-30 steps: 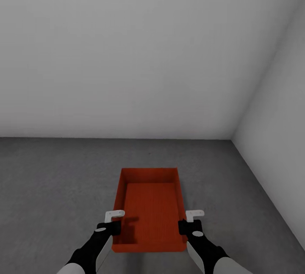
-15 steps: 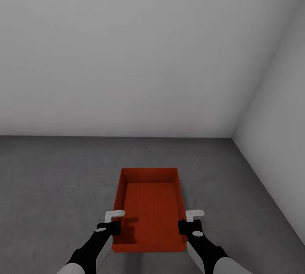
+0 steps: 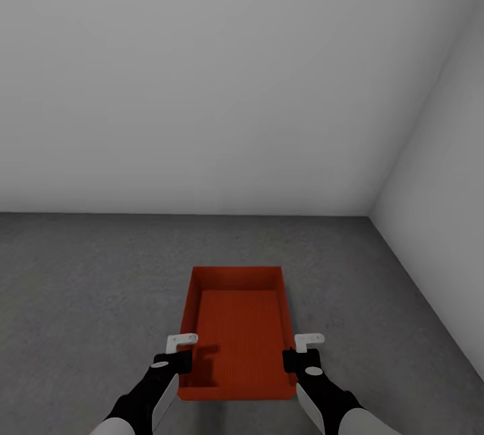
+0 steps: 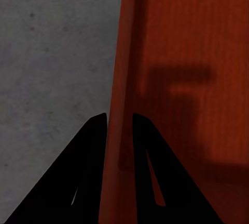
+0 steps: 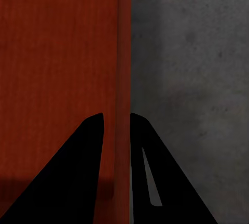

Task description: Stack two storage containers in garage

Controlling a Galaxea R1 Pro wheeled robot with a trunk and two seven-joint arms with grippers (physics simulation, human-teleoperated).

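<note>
Head view: orange bin (image 3: 236, 334) lower centre, over grey floor (image 3: 81, 287). Left pincer (image 3: 176, 352), right pincer (image 3: 301, 351) each pinch side wall. Uneven release could tip bin.

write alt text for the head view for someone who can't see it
An orange-red storage container is held over a dark grey concrete floor, its side walls pinched by the left gripper and right gripper. Plain white walls meet in a corner at the right.
</note>
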